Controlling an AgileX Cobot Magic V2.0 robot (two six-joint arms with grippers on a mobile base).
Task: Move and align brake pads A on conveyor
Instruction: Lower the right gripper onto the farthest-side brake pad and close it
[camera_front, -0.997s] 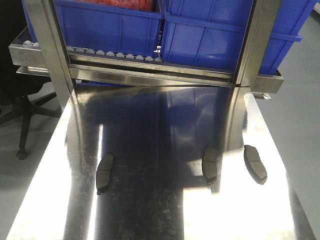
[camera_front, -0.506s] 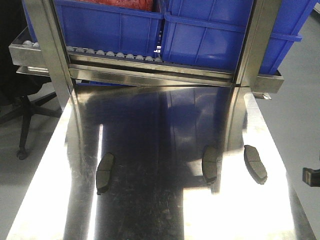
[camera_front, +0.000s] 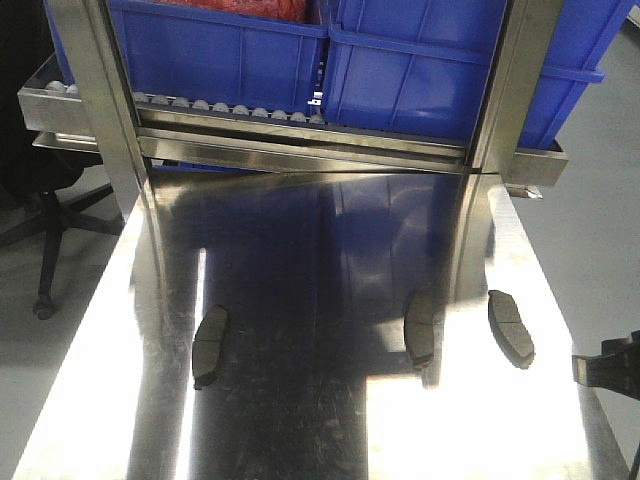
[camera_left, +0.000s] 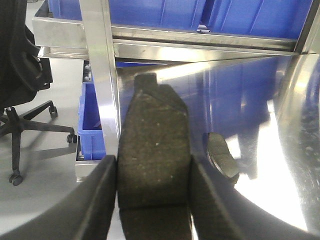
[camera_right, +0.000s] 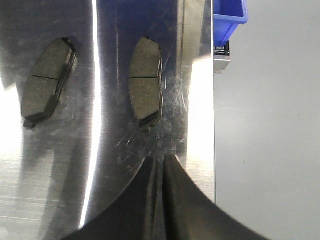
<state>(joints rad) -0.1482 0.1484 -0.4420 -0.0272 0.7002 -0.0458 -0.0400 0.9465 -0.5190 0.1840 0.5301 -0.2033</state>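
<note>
In the front view, three brake pads lie on the steel tabletop (camera_front: 300, 430): the left pad (camera_front: 210, 345), the middle pad (camera_front: 420, 328) and the right pad (camera_front: 510, 326). Each lies with its long axis running roughly toward the roller rack (camera_front: 300, 125) and its blue bins (camera_front: 220, 55). The right gripper (camera_front: 605, 366) pokes in at the frame's right edge, beyond the table's side. It is near the right pad but apart from it, and this view does not show how its jaws stand. No conveyor belt appears in any view.

In the left wrist view, the left gripper (camera_left: 152, 167) is clamped on a fourth pad (camera_left: 152, 125). Its fingers (camera_left: 97, 200) press the pad's long edges, and the speckled friction face is turned to the camera. It hangs off the table's left side by a steel post (camera_left: 102, 75), and the left pad (camera_left: 222, 155) lies apart from it on the tabletop. This grip looks square, which should help when the pad is lined up on the belt.

In the right wrist view, the right gripper (camera_right: 159, 162) has its fingers pressed together with nothing between them. The right pad (camera_right: 146, 82) lies just ahead of the tips, slightly left, and the middle pad (camera_right: 47, 90) is farther left. This arm's likely job is picking up the right pad. For that the jaws must part first, centre over the groove and close across the short width. Both fingers should touch at once, since a pad nudged on slick steel would probably skid.
</note>
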